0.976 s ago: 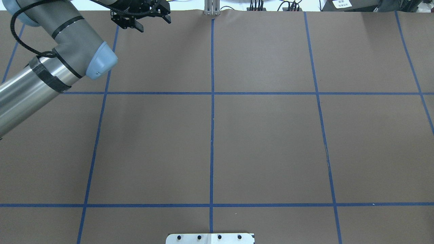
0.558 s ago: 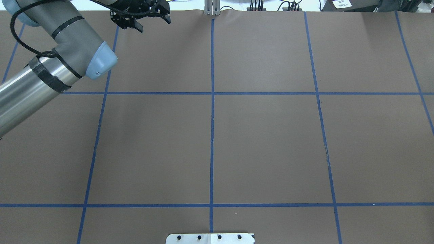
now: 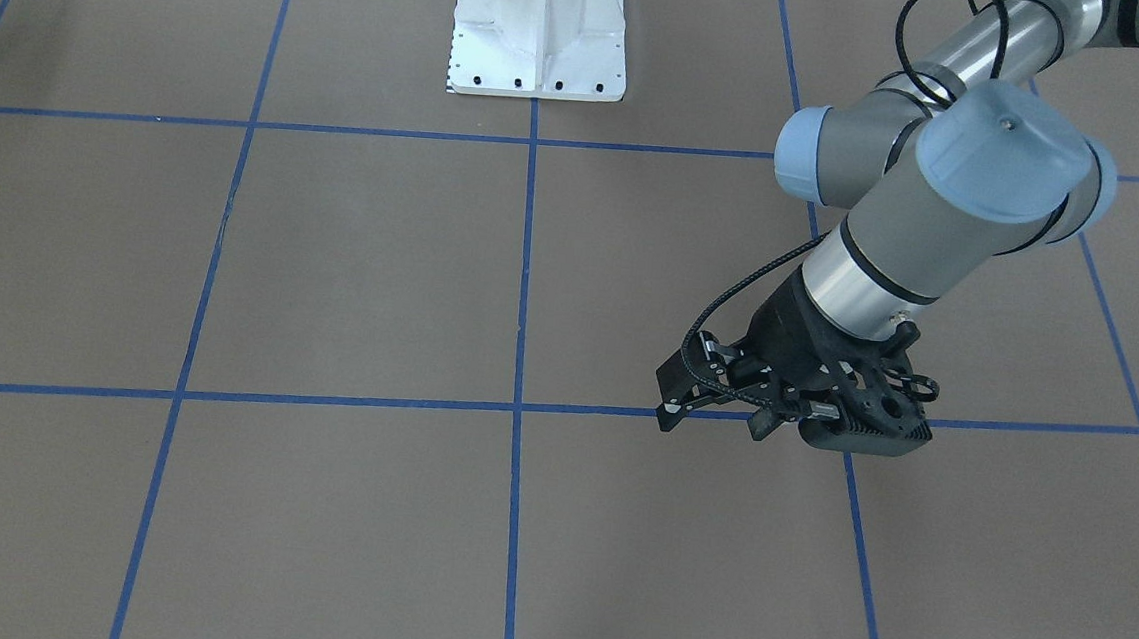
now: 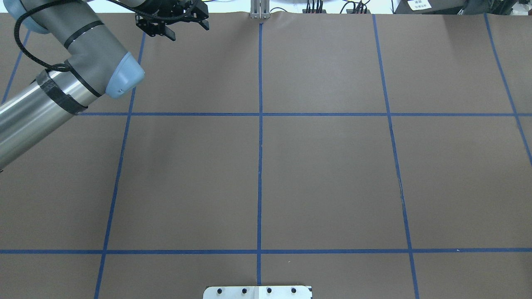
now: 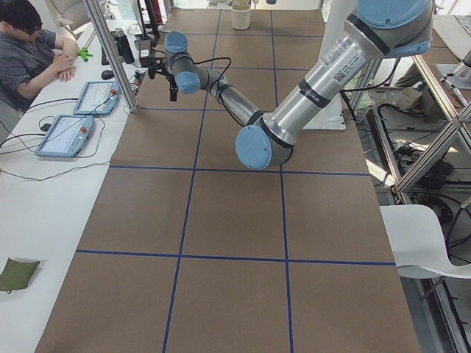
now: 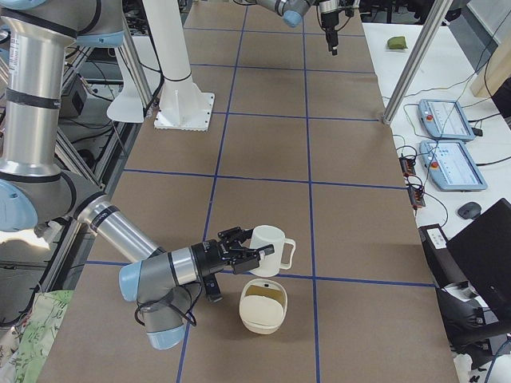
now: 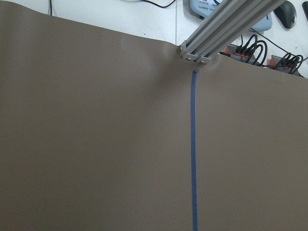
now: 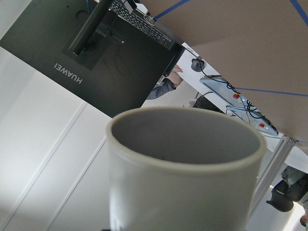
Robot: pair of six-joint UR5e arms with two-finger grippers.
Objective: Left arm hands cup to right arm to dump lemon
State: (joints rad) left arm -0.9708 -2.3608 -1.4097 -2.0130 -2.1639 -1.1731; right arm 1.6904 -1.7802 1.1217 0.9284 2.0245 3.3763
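The cup (image 6: 267,239), a white mug with a squarish handle, hangs tilted above the table in my right gripper (image 6: 239,255) at the table's right end. It fills the right wrist view (image 8: 187,168), and its grey inside is empty. No lettering shows. A cream bowl (image 6: 263,306) with something yellowish-brown inside stands just below the cup. I cannot tell whether that is the lemon. My left gripper (image 4: 172,25) is open and empty over the table's far left part. It also shows in the front-facing view (image 3: 718,415).
The white robot base (image 3: 540,27) stands at the table's near middle. An aluminium post (image 4: 260,10) rises at the far edge. An operator (image 5: 29,44) sits at the side bench, which holds tablets (image 6: 447,120) and a monitor (image 6: 487,263).
My left gripper has not moved. Nothing has visibly changed.
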